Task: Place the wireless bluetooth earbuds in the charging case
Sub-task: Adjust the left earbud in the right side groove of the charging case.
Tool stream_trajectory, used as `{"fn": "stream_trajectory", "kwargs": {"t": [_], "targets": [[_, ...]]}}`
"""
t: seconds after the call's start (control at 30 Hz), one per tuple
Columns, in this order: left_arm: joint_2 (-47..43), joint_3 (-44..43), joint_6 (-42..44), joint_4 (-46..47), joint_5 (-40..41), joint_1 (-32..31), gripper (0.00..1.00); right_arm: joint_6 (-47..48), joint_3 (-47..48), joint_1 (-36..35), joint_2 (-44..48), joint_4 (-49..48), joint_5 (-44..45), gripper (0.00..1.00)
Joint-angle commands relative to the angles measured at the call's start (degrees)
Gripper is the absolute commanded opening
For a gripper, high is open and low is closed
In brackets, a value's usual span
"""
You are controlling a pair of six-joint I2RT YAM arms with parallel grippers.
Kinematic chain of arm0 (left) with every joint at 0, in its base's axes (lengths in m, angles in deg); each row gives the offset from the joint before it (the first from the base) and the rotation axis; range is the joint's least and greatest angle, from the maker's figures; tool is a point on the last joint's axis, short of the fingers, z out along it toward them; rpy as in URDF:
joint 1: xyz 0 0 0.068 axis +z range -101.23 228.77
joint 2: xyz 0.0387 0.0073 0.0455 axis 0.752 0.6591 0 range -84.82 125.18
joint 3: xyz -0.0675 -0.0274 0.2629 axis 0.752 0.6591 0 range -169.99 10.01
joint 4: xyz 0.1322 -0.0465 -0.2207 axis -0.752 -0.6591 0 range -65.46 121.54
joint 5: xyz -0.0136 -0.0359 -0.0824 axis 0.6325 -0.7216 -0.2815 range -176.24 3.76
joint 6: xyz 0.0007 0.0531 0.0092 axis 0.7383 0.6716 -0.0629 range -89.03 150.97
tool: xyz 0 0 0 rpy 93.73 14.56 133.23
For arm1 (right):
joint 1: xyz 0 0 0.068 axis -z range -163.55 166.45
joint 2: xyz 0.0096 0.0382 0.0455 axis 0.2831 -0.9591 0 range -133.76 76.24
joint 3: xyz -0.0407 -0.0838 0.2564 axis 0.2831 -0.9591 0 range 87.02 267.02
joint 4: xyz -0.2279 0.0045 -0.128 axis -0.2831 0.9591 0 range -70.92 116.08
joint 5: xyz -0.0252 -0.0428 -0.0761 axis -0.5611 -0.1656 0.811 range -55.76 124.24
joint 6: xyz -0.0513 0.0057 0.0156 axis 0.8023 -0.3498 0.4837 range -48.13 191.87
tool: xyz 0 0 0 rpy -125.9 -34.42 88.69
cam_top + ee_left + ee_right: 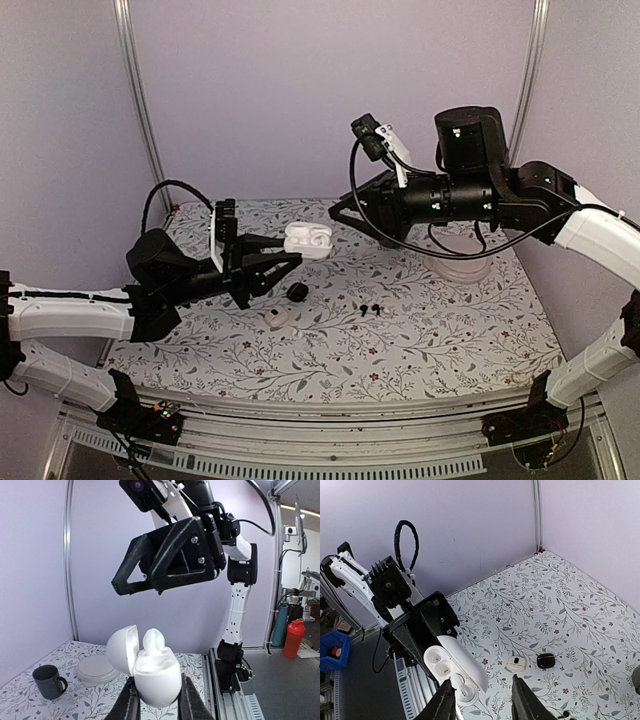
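Top external: earbuds (368, 308) at table (450, 340) centre

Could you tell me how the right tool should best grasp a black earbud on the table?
Likely from straight above, pinching across the body of the right-hand black earbud: it lies low on the table, slightly apart from its twin.

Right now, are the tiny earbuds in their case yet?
Done: one white earbud sits in the open white case. In hand: the left fingers hold that case up, the right fingers open close by. Left: the black earbuds lie loose on the table.
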Motion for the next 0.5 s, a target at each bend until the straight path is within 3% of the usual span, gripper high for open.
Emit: {"fn": "stream_trajectory", "kwargs": {"t": [0.0,0.47], "targets": [[-1.5,0.3,5.0,2.2,3.7,-1.3,0.00,-4.5,-3.0,0.3,2.6,-1.7,-2.4,0.35],[-1.7,-0.8,10.1,-0.3,5.5,-1.9,0.00,-11.8,-6.7,-2.2,3.7,-6.9,0.4,0.23]]}}
